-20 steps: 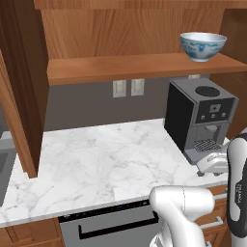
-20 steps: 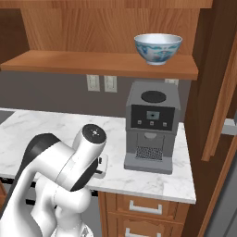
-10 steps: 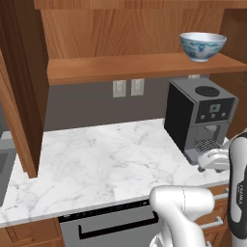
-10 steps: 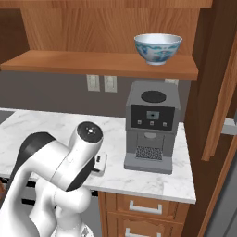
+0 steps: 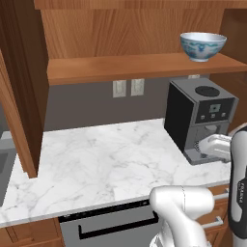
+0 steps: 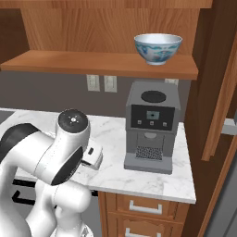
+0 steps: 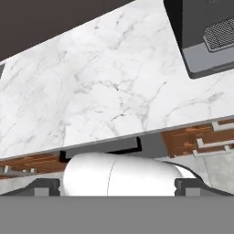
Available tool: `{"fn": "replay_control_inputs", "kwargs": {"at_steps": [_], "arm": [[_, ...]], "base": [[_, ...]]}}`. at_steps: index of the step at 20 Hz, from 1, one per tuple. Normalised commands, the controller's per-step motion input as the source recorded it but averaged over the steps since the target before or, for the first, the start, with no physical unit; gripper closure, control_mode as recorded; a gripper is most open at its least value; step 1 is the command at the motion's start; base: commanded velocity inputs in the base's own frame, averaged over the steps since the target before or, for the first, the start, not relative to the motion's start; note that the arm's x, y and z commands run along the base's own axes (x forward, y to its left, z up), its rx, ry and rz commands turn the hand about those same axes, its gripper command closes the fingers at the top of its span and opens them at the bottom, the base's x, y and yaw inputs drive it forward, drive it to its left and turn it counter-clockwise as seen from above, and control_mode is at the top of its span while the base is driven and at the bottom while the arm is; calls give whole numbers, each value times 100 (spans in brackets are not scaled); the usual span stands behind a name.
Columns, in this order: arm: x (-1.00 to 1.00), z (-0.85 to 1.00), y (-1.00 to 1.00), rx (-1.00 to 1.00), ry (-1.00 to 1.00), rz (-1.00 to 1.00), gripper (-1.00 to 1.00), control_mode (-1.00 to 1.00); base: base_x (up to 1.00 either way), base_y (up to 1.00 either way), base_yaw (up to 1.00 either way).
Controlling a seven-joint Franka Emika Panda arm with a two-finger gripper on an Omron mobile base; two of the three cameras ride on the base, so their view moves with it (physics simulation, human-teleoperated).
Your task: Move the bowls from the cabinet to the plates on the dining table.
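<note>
A white bowl [image 5: 203,46] with blue patterning sits upright on the wooden shelf [image 5: 135,67] of the open cabinet [image 6: 111,28], toward the shelf's right end and almost straight above the black coffee machine [image 5: 200,119] that stands on the marble counter [image 5: 101,164] below. From the right-hand camera the same bowl [image 6: 157,48] rests near the right end of the shelf [image 6: 99,63], close to the cabinet's side wall, with the coffee machine [image 6: 151,125] directly under it. Two pale wall sockets [image 5: 128,88] sit on the grey wall between shelf and counter. The arm is folded low in front of the counter — well below the shelf and nowhere near the bowl. The gripper [image 7: 117,186] points down at the counter edge [image 7: 105,105], and its two dark fingertips [image 7: 45,186] stand far apart at the left and right of the hand camera's picture, so the jaws are spread wide with nothing between them. Below the counter edge lie a dark appliance front with a black bar handle [image 7: 100,151] and brown drawers [image 7: 201,139] with silver handles.
</note>
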Motion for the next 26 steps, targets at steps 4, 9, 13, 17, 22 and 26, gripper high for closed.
{"fn": "replay_control_inputs", "kwargs": {"at_steps": [4, 9, 13, 17, 22, 26], "arm": [[3, 39, -13, 0, 0, -24, -100, -100], [3, 44, -21, 0, 0, -23, -100, -100], [1, 46, -19, 1, -1, -21, -100, -100], [2, 48, -16, 1, -2, -21, -100, -100], [0, 48, -18, 2, -4, -20, -100, -100], [0, 40, -1, 0, -12, -20, -100, -100]], "base": [[0, 0, 0], [0, 0, 0], [0, 0, 0], [0, 0, 0], [0, 0, 0], [0, 0, 0]]}}
